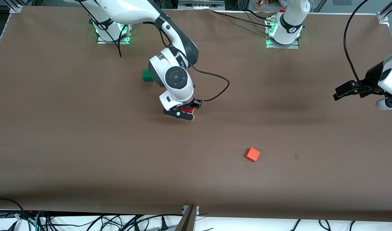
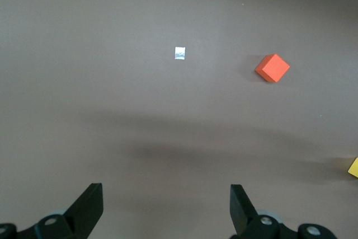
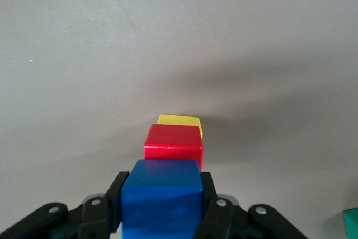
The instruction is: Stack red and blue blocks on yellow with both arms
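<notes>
Brown desk (image 1: 87, 154), two white arms based along its edge farthest from the front camera. Right pincer (image 3: 161, 216) is closed on the blue block (image 3: 161, 197), a finger pressed to each side face; it is down low near the middle of the desk. In the right wrist view the blue block sits over the red block (image 3: 173, 144), and the red block sits on the yellow block (image 3: 180, 121), of which only a strip of top face and one edge show. Whether blue already rests on red cannot be told. From the front view the right arm's wrist covers most of the stack; only a bit of red shows at the pincer. Green cube (image 1: 146, 75) lies just beside that wrist, farther from the front camera, partly hidden by it. Orange-red cube (image 1: 253, 154) lies alone, nearer the front camera and toward the left arm's end. Left pincer (image 2: 166, 208) waits over bare desk at the left arm's end, fingers spread wide, holding nothing. A small pale tag (image 2: 179, 53) lies on the desk near the orange-red cube.
</notes>
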You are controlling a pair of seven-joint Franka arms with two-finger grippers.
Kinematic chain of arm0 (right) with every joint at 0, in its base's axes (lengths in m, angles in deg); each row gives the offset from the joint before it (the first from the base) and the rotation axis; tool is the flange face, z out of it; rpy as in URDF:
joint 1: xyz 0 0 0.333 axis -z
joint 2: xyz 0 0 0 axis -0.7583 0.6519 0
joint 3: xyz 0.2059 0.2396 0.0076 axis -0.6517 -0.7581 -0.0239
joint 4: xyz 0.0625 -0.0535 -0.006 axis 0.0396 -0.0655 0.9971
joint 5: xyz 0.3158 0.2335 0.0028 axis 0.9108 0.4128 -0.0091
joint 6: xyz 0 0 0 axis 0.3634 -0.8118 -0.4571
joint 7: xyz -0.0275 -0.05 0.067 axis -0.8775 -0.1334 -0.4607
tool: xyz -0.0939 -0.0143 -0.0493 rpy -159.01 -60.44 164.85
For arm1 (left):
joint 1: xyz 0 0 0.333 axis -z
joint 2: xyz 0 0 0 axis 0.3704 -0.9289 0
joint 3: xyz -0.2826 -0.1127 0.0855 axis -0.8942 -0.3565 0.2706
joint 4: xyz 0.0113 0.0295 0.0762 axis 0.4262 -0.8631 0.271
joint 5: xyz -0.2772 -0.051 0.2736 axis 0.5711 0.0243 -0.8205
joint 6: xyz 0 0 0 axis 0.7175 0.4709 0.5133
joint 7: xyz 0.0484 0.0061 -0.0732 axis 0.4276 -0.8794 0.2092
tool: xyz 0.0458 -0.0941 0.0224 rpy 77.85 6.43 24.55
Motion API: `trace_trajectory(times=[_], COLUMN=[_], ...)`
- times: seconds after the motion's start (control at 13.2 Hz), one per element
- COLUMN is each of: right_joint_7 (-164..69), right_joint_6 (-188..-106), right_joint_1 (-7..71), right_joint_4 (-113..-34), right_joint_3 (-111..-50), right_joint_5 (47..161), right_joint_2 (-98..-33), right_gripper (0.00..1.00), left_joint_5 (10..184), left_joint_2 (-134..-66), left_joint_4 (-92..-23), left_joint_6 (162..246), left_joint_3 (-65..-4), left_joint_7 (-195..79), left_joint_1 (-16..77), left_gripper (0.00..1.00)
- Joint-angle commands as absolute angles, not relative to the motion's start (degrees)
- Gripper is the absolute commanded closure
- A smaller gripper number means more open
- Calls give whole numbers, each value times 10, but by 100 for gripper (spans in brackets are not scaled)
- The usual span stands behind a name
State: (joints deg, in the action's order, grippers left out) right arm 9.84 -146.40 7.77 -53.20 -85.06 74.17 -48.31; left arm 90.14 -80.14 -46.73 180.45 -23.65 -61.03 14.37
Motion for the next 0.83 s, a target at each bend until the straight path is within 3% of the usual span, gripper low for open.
trace_trajectory(times=[0.0,0.3,0.53,0.61,0.68,0.76], right_joint_7=[110,110,110,110,110,110], right_joint_6=[-1461,-1460,-1460,-1461,-1462,-1461], right_joint_1=[73,73,72,72,71,71], right_joint_4=[-539,-539,-539,-539,-538,-538], right_joint_3=[-846,-843,-843,-843,-843,-843], right_joint_5=[738,737,737,737,729,717], right_joint_2=[-490,-492,-491,-491,-490,-490], right_gripper=[93,87,71,23,2,1], left_joint_5=[911,911,911,911,912,911], left_joint_2=[-783,-802,-803,-804,-804,-804], left_joint_4=[-485,-474,-472,-468,-466,-465], left_joint_6=[1806,1808,1808,1808,1808,1808], left_joint_3=[-236,-236,-236,-237,-237,-237], left_joint_7=[-604,-599,-599,-599,-601,-604], left_joint_1=[137,130,132,132,132,132], left_gripper=[0,0,0,0,0,0])
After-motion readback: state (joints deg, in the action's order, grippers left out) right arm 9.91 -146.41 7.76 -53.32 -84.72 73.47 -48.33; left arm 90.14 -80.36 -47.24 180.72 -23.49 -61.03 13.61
